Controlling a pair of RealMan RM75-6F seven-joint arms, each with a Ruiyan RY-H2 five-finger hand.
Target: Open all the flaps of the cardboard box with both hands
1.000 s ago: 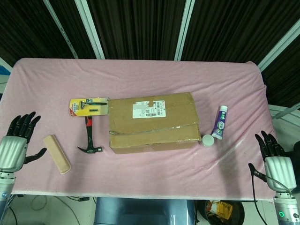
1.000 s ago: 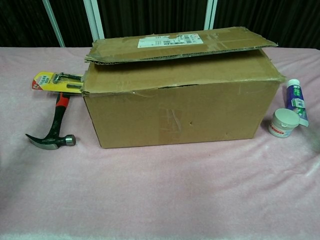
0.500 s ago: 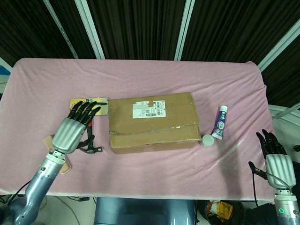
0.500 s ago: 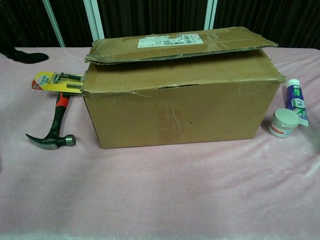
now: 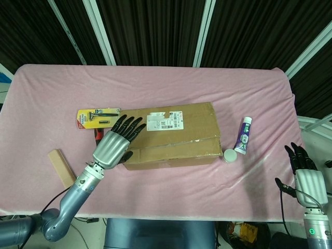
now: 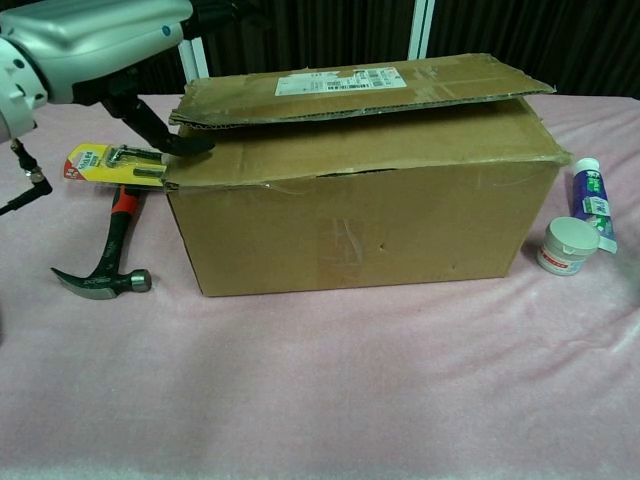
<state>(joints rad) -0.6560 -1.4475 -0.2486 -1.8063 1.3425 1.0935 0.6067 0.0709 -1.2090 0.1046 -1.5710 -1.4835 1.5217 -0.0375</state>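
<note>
Your left hand (image 5: 115, 143) is spread, holding nothing, thumb at the raised top flap (image 6: 360, 85)'s left end; hook under it and lift slowly. Right hand (image 5: 308, 176), fingers apart, idles off the surface's (image 5: 171, 93) right edge. Count: 1 cardboard box (image 5: 170, 136) mid-surface, 1 hammer (image 6: 108, 255), 1 tube (image 5: 243, 135), 1 jar (image 5: 230, 155).

The cardboard box (image 5: 170, 136) is a long brown carton lying lengthwise near the middle of the pink-covered worktop (image 5: 155, 83), slightly closer to its front edge. Its top flaps are still folded down: the upper flap (image 6: 360, 88), bearing a white printed label (image 5: 165, 121), lies slightly lifted over the lower flap (image 6: 350, 155), whose front edge is torn and wavy. The sides look creased.
</note>
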